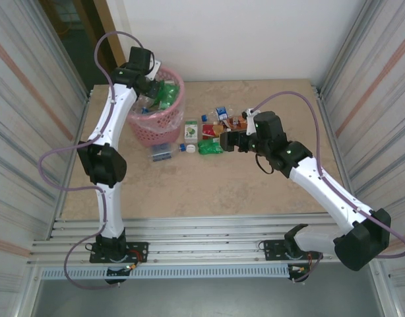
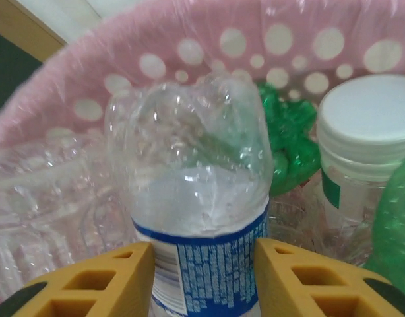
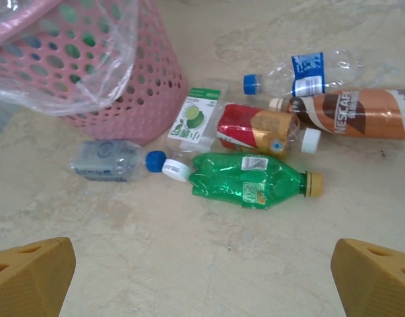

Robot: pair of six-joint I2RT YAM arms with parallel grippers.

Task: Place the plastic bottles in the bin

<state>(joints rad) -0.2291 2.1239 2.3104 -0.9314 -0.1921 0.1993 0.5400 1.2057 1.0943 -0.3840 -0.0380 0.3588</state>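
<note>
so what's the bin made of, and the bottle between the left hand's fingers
Bin: likely moulded plastic, pink, dull sheen, with regular round holes. Liner: thin glossy film, wrinkled and see-through. Clear bottle: thin transparent plastic, shiny, dented and crumpled; its blue label looks like printed film.

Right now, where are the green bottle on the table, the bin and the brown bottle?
green bottle (image 3: 245, 179), right wrist view, crumpled middle
bin (image 3: 153, 99), right wrist view, holed wall
brown bottle (image 3: 354, 113), right wrist view, label
</note>
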